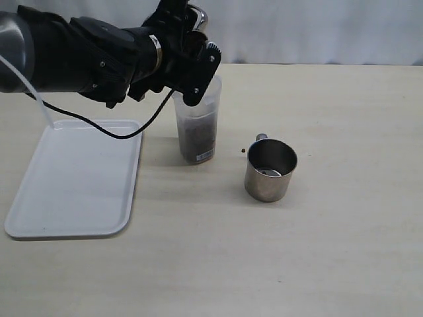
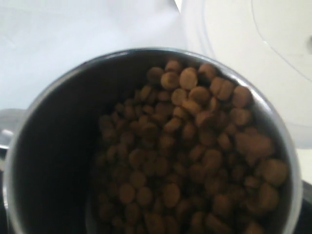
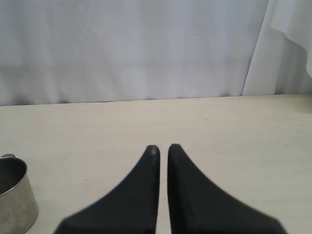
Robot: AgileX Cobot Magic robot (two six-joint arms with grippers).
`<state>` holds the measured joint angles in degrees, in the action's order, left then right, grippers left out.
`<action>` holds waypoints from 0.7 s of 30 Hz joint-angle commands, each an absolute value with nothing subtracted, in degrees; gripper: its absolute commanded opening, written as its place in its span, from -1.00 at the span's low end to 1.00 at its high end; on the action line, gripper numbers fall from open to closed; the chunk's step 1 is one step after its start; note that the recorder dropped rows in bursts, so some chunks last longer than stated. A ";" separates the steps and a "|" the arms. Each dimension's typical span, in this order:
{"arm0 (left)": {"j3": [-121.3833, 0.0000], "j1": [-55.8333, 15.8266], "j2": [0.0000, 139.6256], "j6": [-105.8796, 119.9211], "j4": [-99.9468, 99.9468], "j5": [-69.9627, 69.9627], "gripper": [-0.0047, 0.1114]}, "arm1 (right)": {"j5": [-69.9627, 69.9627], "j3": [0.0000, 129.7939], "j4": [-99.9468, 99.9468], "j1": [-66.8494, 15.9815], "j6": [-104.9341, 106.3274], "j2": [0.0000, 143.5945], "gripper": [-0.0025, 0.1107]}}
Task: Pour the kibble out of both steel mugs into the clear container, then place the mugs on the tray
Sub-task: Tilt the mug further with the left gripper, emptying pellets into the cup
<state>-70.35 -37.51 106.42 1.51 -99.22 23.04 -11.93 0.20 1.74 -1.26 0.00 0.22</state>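
My left gripper [image 1: 188, 39] is shut on a steel mug [image 1: 198, 16], held high and tilted over the clear container [image 1: 197, 122]. In the left wrist view this mug [image 2: 44, 112] fills the frame and is heaped with kibble [image 2: 195, 146]; the fingers are hidden. The container stands upright with kibble [image 1: 197, 139] filling its lower half. The second steel mug [image 1: 270, 170] stands upright on the table to the right, nearly empty. The white tray [image 1: 73, 178] lies at the left, bare. My right gripper [image 3: 163, 148] is shut on nothing, beside that mug [image 3: 14, 195].
One stray pellet [image 1: 242, 151] lies on the table between the container and the standing mug. A black cable [image 1: 119, 132] hangs from the left arm over the tray's far corner. A white curtain closes off the back.
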 commanded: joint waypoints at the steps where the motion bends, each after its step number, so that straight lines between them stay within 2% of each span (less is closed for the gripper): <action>1: -71.03 -37.75 106.10 2.14 -99.95 23.68 -0.92 | -12.07 0.00 1.92 -0.86 0.00 0.00 -0.88; 21: -71.03 -38.00 105.84 2.70 -99.95 24.84 -0.92 | -12.07 0.00 1.92 -0.86 0.00 0.00 -0.88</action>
